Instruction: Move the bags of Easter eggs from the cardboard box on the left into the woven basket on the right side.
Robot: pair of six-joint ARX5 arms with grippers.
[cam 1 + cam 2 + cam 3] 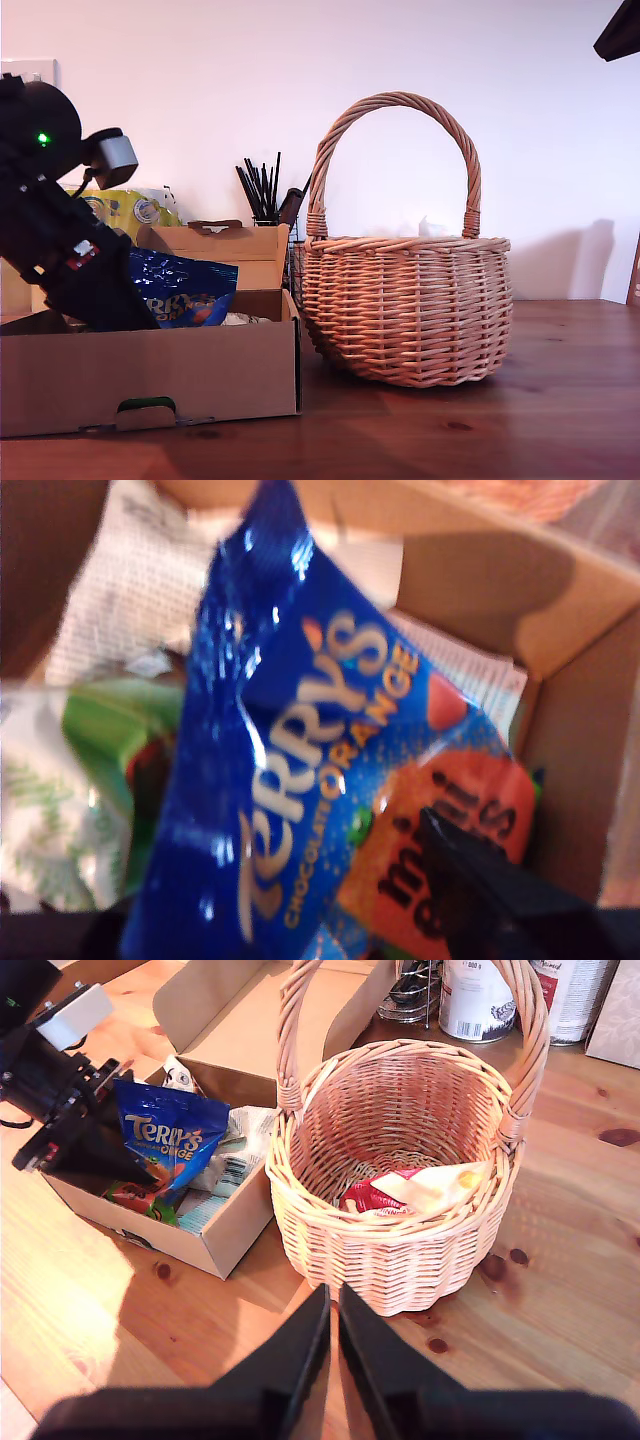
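Exterior view is showing my first tool (128,300) gripping the blue Terry's bag (182,288) above the cardboard box (150,375); I'd be lifting it clear of the woven basket (405,305) rim before releasing; my second tool (332,1322) is sitting closed, empty

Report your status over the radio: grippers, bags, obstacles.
My first gripper shut on the blue Terry's bag over the cardboard box. My second gripper shut, empty. Red-and-cream bag in the woven basket. Path clear.

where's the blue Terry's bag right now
The blue Terry's bag is at the exterior view's left, held by my first gripper just above the cardboard box, beside the basket.
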